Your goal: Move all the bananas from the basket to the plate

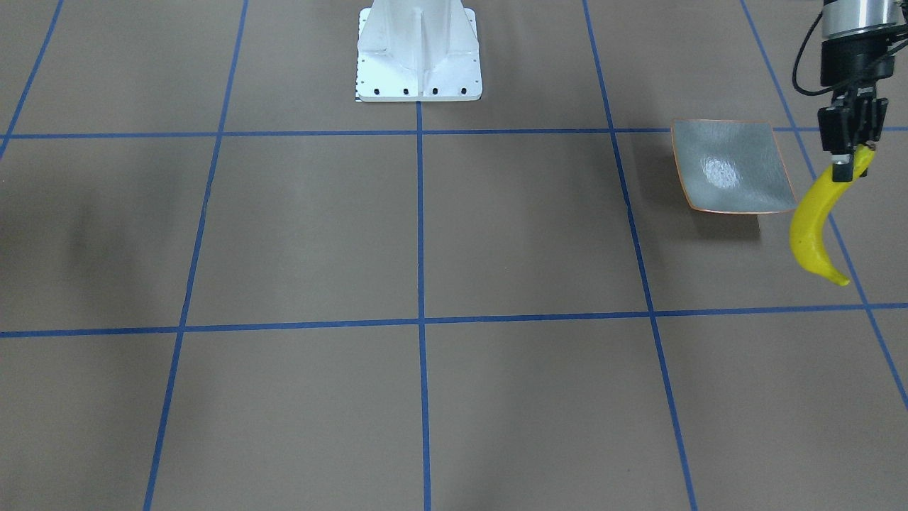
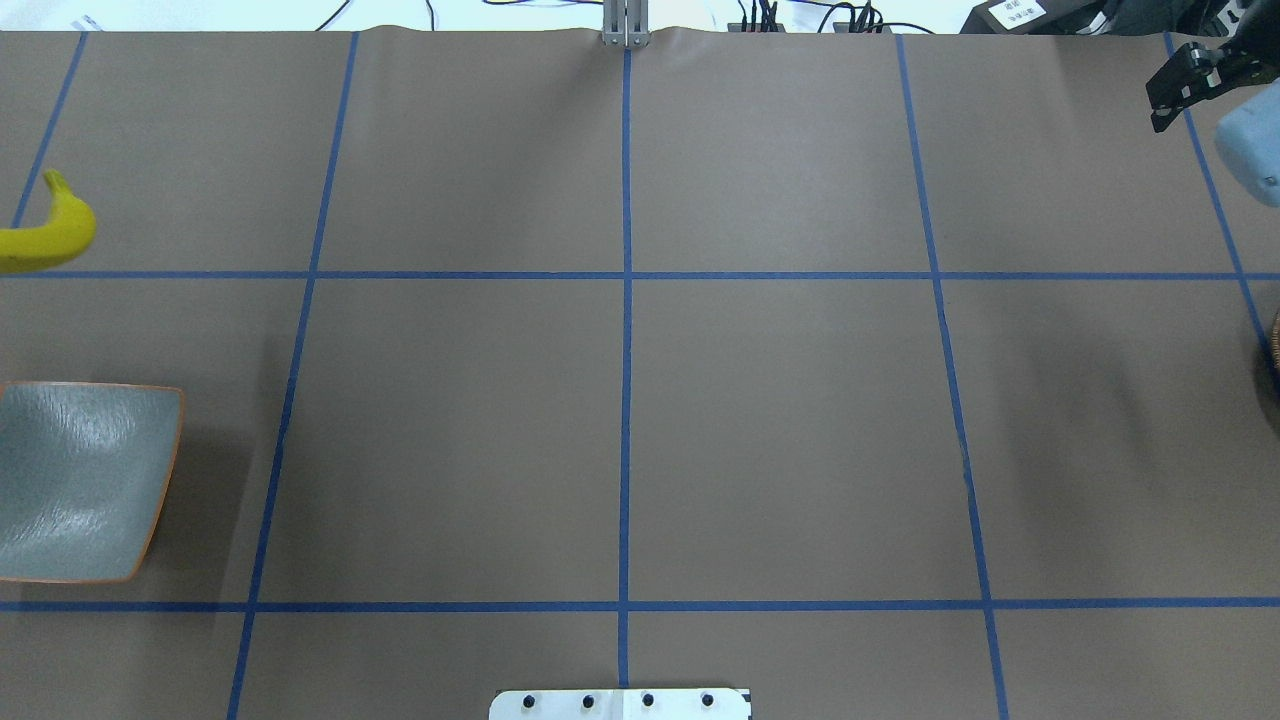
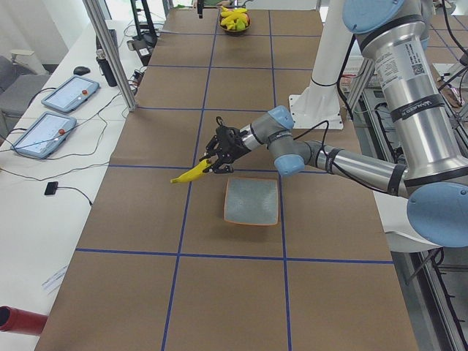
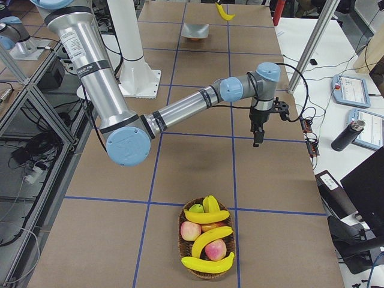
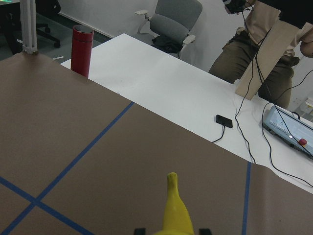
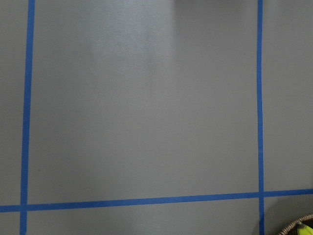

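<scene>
Starting at the far left: pinching a yellow banana (image 1: 812, 220) near its top end with the left gripper (image 1: 848, 160), jaws closed narrow on the fruit. Hangs tip-down in the air, clear of the counter (image 1: 425, 227), just beside the grey-green square plate (image 1: 731, 167) and not over it. No banana on that plate yet. Looks light and fairly stiff, judging by the firm curve. Smooth skin though, so probably apt to pivot or slide in a one-end pinch. Safer hold, likely, across the thick middle of the curve.

Moving right over the blue tape grid (image 2: 625, 275): right gripper (image 2: 1185, 80) up at the far corner, pointing down over the counter, nothing visible in its grasp, jaw opening impossible to tell.

Far right end: wicker basket (image 4: 207, 243) with more bananas (image 4: 211, 238) lying among apples (image 4: 191, 231), well apart from that gripper. Most of the job ahead, by the look of it.
</scene>
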`<state>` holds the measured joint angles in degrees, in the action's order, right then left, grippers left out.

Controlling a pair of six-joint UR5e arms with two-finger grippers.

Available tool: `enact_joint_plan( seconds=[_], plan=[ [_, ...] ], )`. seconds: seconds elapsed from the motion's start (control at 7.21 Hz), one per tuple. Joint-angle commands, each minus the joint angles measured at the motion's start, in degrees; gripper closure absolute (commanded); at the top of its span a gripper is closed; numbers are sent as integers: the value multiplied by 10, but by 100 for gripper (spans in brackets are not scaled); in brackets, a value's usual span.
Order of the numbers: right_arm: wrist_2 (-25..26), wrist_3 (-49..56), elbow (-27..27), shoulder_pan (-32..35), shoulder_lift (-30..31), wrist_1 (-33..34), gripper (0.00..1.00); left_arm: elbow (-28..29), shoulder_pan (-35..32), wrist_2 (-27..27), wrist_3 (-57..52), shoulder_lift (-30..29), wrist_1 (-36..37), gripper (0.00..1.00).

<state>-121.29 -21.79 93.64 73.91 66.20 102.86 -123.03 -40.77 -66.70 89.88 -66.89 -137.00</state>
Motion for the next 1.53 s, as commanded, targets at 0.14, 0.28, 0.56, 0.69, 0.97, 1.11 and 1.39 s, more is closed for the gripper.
enact_joint_plan(
  seconds=[0.14,0.28,0.56,0.69,0.97,1.11,1.39],
  plan=[
    [0,0,0,-1,1,0,1,-1,185,170,85,46,-1,100],
    [1,0,0,0,1,0,1,-1,196,181,94,52,-2,100],
    [1,-1,-3,-1,1,0,1,-1,212,205,129,71,-5,100],
    [1,0,-4,-1,1,0,1,-1,216,222,159,78,-6,100],
    [1,-1,-4,-1,0,0,1,0,233,249,210,108,-6,100],
    [1,-2,-3,-1,0,0,1,0,261,277,239,114,-6,100],
    [1,-3,-5,-1,0,0,1,2,300,311,280,123,0,100]
  ],
)
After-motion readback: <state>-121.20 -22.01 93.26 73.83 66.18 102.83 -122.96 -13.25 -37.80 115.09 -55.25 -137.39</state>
